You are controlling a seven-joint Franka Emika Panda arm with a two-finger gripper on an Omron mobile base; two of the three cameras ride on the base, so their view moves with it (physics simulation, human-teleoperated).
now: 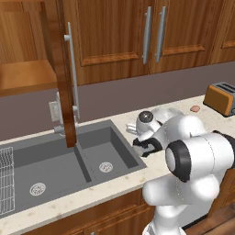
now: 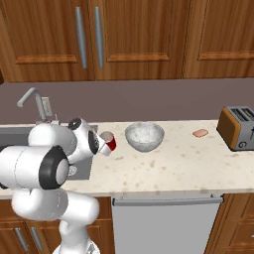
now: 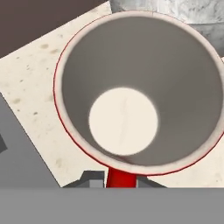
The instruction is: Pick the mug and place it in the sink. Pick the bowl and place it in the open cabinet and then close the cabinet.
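On the speckled cream surface [image 2: 168, 168] at the sink's 3 o'clock edge, my claw [image 3: 119, 178] is clamped on the small glossy red mug [image 2: 109, 144] by its handle side. Light, rigid, slippery, breakable.

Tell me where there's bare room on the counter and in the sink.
Free: the dark grey double-basin sink, both basins bare except drains and a wire rack at the left edge; the speckled counter between the grey stone bowl and orange toaster, bar one small pink scrap. Crowded: beside the bowl, where the claw grips the small red mug.
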